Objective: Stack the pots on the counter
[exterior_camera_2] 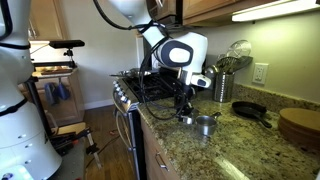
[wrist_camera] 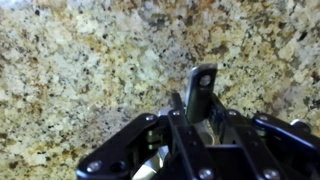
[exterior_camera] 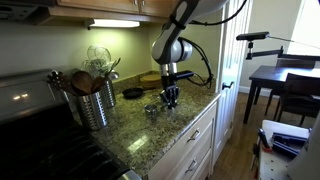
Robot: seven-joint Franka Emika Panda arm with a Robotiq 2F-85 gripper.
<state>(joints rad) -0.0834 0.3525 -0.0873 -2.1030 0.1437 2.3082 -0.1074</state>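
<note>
My gripper (exterior_camera: 170, 99) (exterior_camera_2: 184, 112) hangs low over the speckled granite counter (exterior_camera: 150, 137) (exterior_camera_2: 195, 152) (wrist_camera: 80, 70). In the wrist view its jaws are shut on a dark pot handle (wrist_camera: 201, 88) with a hole at its tip, and a shiny strip of the pot (wrist_camera: 152, 166) shows under the fingers. In both exterior views a small silver pot (exterior_camera: 152, 111) (exterior_camera_2: 205, 124) sits on the counter right beside the gripper. I can make out a separate second pot under my fingers in the second of them, but I cannot make it out in the first.
A small black pan (exterior_camera: 132, 93) (exterior_camera_2: 250, 110) lies further back. A ribbed steel utensil canister (exterior_camera: 95, 105) (exterior_camera_2: 222, 87) stands by the stove (exterior_camera: 30, 110) (exterior_camera_2: 150, 88). A round wooden board (exterior_camera_2: 298, 125) lies near the wall. A dark table (exterior_camera: 285, 80) stands beyond the counter's end.
</note>
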